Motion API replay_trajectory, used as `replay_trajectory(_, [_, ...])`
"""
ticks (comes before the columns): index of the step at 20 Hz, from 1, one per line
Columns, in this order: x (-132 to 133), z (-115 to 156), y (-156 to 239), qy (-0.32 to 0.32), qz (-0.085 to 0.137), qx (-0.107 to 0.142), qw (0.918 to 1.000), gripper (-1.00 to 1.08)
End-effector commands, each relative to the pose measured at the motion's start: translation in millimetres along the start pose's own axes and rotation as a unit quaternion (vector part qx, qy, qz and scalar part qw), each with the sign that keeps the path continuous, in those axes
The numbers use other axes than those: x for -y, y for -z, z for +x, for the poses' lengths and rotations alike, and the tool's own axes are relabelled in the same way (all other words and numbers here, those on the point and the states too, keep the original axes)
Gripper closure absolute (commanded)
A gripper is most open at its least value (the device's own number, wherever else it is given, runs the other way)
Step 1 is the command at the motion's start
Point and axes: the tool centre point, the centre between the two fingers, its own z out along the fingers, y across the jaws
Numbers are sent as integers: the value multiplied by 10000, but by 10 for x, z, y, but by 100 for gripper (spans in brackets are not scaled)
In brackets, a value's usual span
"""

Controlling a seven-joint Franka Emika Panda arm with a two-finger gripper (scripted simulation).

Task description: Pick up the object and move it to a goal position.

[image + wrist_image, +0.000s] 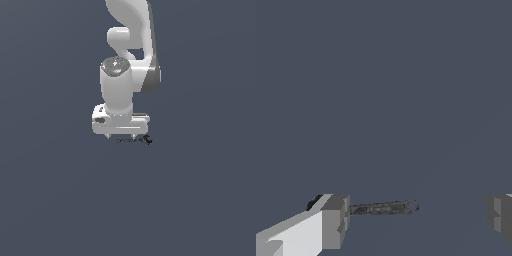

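The object (131,140) lies flat on the grey floor: a slim grey-brown shaft with a black jagged end (147,139) toward the exterior view's right. My gripper (121,136) hangs low just over it, open, fingers pointing down. In the wrist view the shaft (383,208) runs from one finger (334,220) toward the middle of the gap. The other finger (499,216) stands far off it. The black end (313,202) peeks out behind the nearer finger. The gripper (416,218) holds nothing.
The white arm (125,60) rises above the gripper to the exterior view's upper edge. A plain dark grey floor (60,200) lies all around, and no other object shows.
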Motion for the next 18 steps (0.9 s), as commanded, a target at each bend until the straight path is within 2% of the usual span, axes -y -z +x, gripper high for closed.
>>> replay_trajectory(1, [0, 0, 0, 0, 0, 0, 10000, -92])
replay_trajectory(10, [-217, -58, -26, -21, -42, 141, 9999, -92])
replay_trajectory(18, [-216, -55, -21, -42, -40, 138, 9999, -92])
